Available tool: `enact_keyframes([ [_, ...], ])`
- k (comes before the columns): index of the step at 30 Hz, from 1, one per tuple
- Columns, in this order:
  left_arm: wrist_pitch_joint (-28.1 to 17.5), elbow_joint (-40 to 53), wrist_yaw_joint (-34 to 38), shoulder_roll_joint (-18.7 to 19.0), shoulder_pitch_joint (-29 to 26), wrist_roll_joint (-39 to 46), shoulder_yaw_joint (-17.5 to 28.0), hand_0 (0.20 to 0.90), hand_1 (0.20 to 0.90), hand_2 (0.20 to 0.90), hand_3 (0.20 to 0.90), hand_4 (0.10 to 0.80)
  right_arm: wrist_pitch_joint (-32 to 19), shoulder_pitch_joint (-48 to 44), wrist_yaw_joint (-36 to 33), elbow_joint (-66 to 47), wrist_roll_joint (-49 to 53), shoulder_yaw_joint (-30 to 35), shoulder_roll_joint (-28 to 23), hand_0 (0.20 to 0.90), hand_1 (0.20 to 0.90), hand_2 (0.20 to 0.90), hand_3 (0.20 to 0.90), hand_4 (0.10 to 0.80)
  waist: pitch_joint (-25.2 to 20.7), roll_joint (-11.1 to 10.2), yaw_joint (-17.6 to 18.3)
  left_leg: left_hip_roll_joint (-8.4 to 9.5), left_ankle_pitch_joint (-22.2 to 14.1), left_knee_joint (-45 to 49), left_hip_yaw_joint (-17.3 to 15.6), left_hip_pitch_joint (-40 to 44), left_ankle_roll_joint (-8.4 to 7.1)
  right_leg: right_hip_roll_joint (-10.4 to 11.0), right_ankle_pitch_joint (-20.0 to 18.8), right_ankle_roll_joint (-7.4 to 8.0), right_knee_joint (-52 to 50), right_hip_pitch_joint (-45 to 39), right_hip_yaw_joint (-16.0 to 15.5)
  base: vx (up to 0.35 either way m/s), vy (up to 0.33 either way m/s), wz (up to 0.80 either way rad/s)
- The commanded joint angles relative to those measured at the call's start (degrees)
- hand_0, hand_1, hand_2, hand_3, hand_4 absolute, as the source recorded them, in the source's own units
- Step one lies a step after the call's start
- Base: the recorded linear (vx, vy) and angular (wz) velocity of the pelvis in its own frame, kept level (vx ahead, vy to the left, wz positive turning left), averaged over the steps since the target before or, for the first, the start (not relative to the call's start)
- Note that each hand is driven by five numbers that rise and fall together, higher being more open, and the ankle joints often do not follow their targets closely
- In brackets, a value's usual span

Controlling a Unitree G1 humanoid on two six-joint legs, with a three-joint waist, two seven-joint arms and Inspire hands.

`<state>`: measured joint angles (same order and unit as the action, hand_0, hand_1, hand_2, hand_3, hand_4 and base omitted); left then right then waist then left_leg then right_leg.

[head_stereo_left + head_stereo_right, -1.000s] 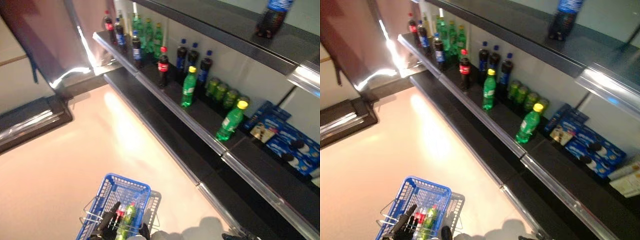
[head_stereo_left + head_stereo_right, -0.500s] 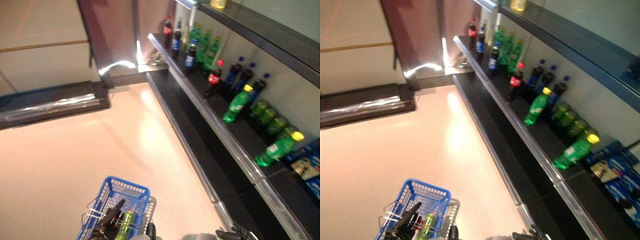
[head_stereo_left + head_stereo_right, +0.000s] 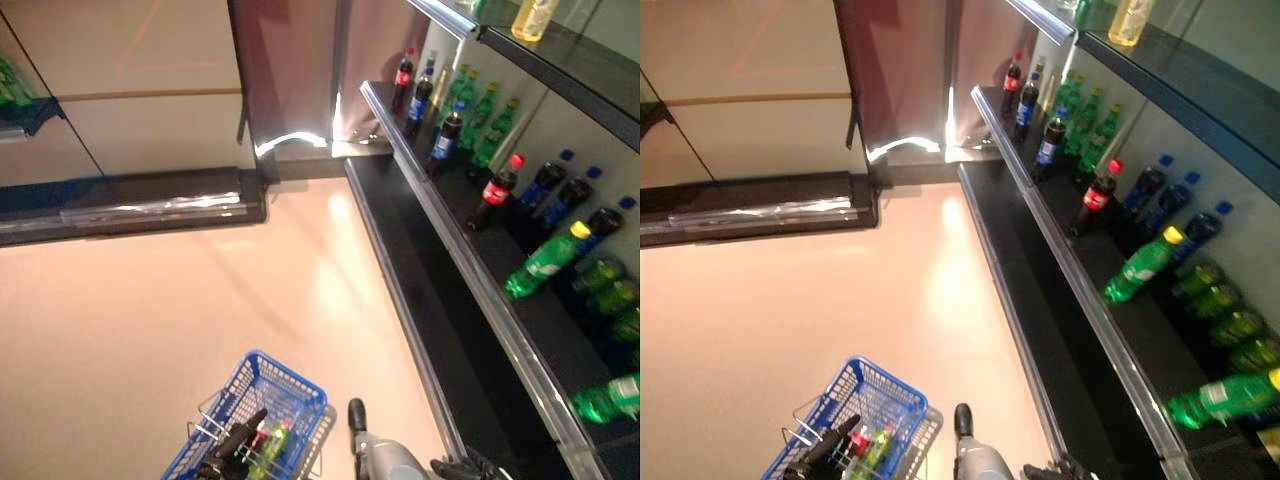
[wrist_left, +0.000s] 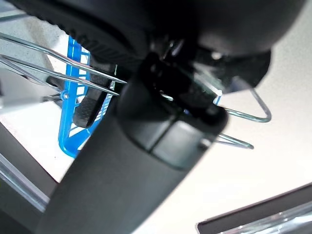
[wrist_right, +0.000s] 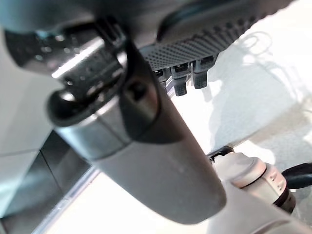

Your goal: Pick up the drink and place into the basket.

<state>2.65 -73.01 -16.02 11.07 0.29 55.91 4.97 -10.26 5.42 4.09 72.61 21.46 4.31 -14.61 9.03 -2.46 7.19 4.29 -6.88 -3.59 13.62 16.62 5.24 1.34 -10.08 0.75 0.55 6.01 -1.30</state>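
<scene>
Basket, blue, hangs low in the left eye view over a pale floor, its wire handles under the left hand, whose dark fingers close over the wires. Inside lies a green drink beside a red-labelled bottle. A dark shelf runs along the right with cola bottles and green bottles standing.

Right eye view shows the same: the basket, the drink in it, the left hand on the handles. The right hand barely shows at the bottom edge.

Left wrist view: the left hand is curled round the wire handles, blue mesh behind.

Right wrist view: the right hand shows short dark fingertips over the floor, holding nothing; how far they are curled I cannot tell.
</scene>
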Motion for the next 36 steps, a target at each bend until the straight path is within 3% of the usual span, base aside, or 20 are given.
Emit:
enact_keyframes([
  [1, -3.3, 8.0, -8.7, 3.5, -5.0, 0.0, 2.9, 0.3, 0.3, 0.3, 0.2, 0.1, -1.4, -3.9, -0.8, 0.3, 0.4, -1.5, -3.4, 0.9, 0.9, 0.9, 0.9, 0.8, -3.5, 1.6, 0.2, -4.16, 6.4, 19.4, -10.5, -2.3, -6.86, -3.3, 3.4, 1.35, -4.4, 1.7, 2.2, 0.259, -0.325, 0.56],
  [2, -3.3, 8.2, -8.8, 3.4, -4.7, 0.3, 2.9, 0.3, 0.3, 0.3, 0.2, 0.1, -1.3, -4.2, -1.1, 0.0, 0.4, -1.9, -3.5, 0.9, 0.9, 0.9, 0.9, 0.8, -3.5, 1.1, -0.1, -4.27, 9.7, 24.7, -11.2, -5.1, -7.49, -3.1, 4.0, 0.6, -3.8, 0.2, 2.8, 0.26, -0.343, 0.58],
  [3, -3.2, 8.3, -9.1, 3.3, -4.4, 0.6, 3.1, 0.3, 0.3, 0.3, 0.2, 0.1, -1.3, -4.3, -1.3, -0.1, 0.4, -2.1, -3.9, 0.9, 0.9, 0.9, 0.9, 0.8, -3.1, 0.5, -0.6, -3.97, 10.6, 31.6, -12.1, -8.3, -7.62, -2.7, 4.7, -0.1, -3.9, -1.0, 3.1, 0.201, -0.281, 0.59],
  [5, -2.5, 9.2, -9.1, 3.0, -3.7, 0.0, 3.3, 0.3, 0.3, 0.3, 0.2, 0.1, -1.6, -4.4, -1.3, 0.4, 0.2, -1.3, -4.7, 0.9, 0.9, 0.9, 0.9, 0.8, -2.0, -0.9, -2.3, -4.21, 10.6, 40.8, -13.9, -17.2, -6.96, -1.4, 6.4, -1.37, -4.3, -3.9, 2.5, 0.212, -0.283, 0.28],
  [6, -2.3, 9.7, -8.9, 2.8, -3.6, -0.4, 2.6, 0.3, 0.3, 0.3, 0.2, 0.1, -1.7, -4.7, -1.1, 0.6, 0.6, -1.0, -4.9, 0.9, 0.9, 0.9, 0.9, 0.8, -1.5, -0.8, -3.1, -5.39, 8.9, 40.5, -15.0, -20.4, -6.22, -1.5, 7.3, -1.61, -4.4, -5.3, 1.5, 0.222, -0.237, -0.02],
  [9, -2.4, 10.4, -8.5, 2.7, -3.5, 0.4, 1.2, 0.3, 0.3, 0.3, 0.2, 0.1, -2.3, -5.9, -0.3, 1.0, 0.7, -0.5, -5.0, 0.9, 0.9, 0.9, 0.9, 0.8, -0.4, -0.8, -4.6, -5.72, 5.3, 30.3, -17.4, -21.0, -4.96, -1.6, 9.5, -0.92, -3.2, -8.7, 0.0, 0.195, -0.049, 0.0],
  [11, -2.4, 10.4, -7.9, 2.6, -3.6, 0.7, 1.5, 0.3, 0.3, 0.3, 0.2, 0.1, -2.2, -6.4, -0.4, 1.1, 0.4, -0.7, -4.9, 0.9, 0.9, 0.9, 0.9, 0.8, -0.1, -0.2, -5.0, -5.49, 6.6, 20.8, -18.5, -20.5, -5.7, -2.6, 10.2, -0.41, -2.1, -10.0, 0.2, 0.298, 0.041, 0.08],
  [15, -2.9, 9.0, -8.3, 2.3, -3.4, 1.4, 1.5, 0.3, 0.3, 0.3, 0.2, 0.1, -2.2, -6.6, -0.2, 1.5, -0.1, -1.4, -5.5, 0.9, 0.9, 0.9, 0.9, 0.8, 0.1, 1.6, -6.1, -6.33, 13.9, 1.4, -22.6, -25.4, -9.1, -5.0, 11.6, -0.02, 1.5, -13.7, 1.5, 0.406, 0.088, 0.03],
  [18, -4.2, 8.1, -9.5, 1.4, -2.3, 2.1, 1.6, 0.3, 0.3, 0.3, 0.2, 0.1, -2.6, -5.6, -0.3, 1.6, -0.9, -1.5, -5.5, 0.9, 0.9, 0.9, 0.9, 0.8, 0.2, 2.4, -7.1, -5.32, 14.9, -1.4, -24.9, -29.9, -9.86, -6.2, 13.1, 0.03, 1.8, -16.0, 1.6, 0.444, 0.079, -0.03],
  [20, -4.4, 7.5, -11.0, 1.4, -1.3, 1.8, 2.2, 0.3, 0.3, 0.3, 0.2, 0.1, -2.4, -5.3, -0.8, 1.8, -2.0, -1.5, -5.5, 0.9, 0.9, 0.9, 0.9, 0.8, 0.1, 2.6, -8.0, -4.37, 15.1, -0.6, -25.4, -30.2, -9.23, -6.3, 14.5, -0.13, 1.0, -16.9, 1.3, 0.474, 0.122, -0.12],
  [23, -4.3, 6.6, -11.8, 1.5, -0.3, 1.2, 3.6, 0.3, 0.3, 0.3, 0.2, 0.1, -2.3, -5.8, -1.0, 1.9, -3.5, -1.5, -5.6, 0.9, 0.9, 0.9, 0.9, 0.8, -0.5, 2.2, -9.8, -2.82, 15.2, 0.3, -24.1, -28.6, -7.6, -4.9, 16.6, 0.62, -1.4, -18.7, 1.1, 0.506, 0.162, -0.57],
  [25, -4.2, 6.1, -11.5, 1.9, -0.2, 0.0, 4.4, 0.3, 0.3, 0.3, 0.2, 0.1, -2.0, -5.7, -1.1, 1.6, -3.8, -1.0, -5.0, 0.9, 0.9, 0.9, 0.9, 0.8, -1.4, 1.2, -10.7, -2.0, 14.2, 0.9, -23.7, -26.9, -6.27, -2.9, 16.8, 2.12, -3.4, -19.8, -0.1, 0.404, 0.171, -0.9],
  [27, -3.6, 6.7, -11.7, 2.7, -1.0, -0.6, 4.4, 0.3, 0.3, 0.3, 0.2, 0.1, -2.3, -5.6, -0.2, 0.4, -4.9, -1.2, -4.1, 0.9, 0.9, 0.9, 0.9, 0.8, -2.9, -0.1, -10.5, -0.98, 12.0, -0.6, -23.0, -21.9, -3.86, 1.0, 12.1, 5.77, -13.0, -16.9, -3.0, 0.383, 0.272, -0.5],
  [30, -3.7, 6.5, -10.4, 3.4, -3.1, 0.7, 2.4, 0.3, 0.3, 0.3, 0.2, 0.1, -2.7, -5.0, -0.6, -0.1, -3.8, -0.9, -3.5, 0.9, 0.9, 0.9, 0.9, 0.8, -3.4, 1.1, -8.3, -1.7, 10.7, -1.4, -22.3, -17.9, -3.13, 0.1, 6.9, 7.69, -30.2, -8.2, -2.9, 0.281, 0.266, -0.12],
  [34, -3.1, 9.2, -8.1, 3.7, -4.5, 2.3, 0.5, 0.3, 0.3, 0.3, 0.2, 0.1, -2.4, -4.7, 0.2, -0.7, -4.2, -1.3, -3.3, 0.9, 0.9, 0.9, 0.9, 0.8, -3.1, 1.4, -7.7, -2.29, 8.7, -1.4, -23.2, -14.2, -3.48, 6.8, 5.0, 7.36, -27.5, -3.6, -9.0, 0.223, 0.107, 0.07],
  [36, -3.0, 10.0, -7.7, 3.7, -5.3, 2.6, -0.7, 0.3, 0.3, 0.3, 0.2, 0.1, -2.2, -5.0, -0.3, -0.3, -3.3, -1.1, -3.3, 0.9, 0.9, 0.9, 0.9, 0.8, -2.5, 1.3, -7.6, -2.59, 8.2, -1.4, -23.2, -13.1, -3.97, 7.0, 6.0, 7.06, -20.6, -4.3, -10.7, 0.24, -0.036, 0.09],
])
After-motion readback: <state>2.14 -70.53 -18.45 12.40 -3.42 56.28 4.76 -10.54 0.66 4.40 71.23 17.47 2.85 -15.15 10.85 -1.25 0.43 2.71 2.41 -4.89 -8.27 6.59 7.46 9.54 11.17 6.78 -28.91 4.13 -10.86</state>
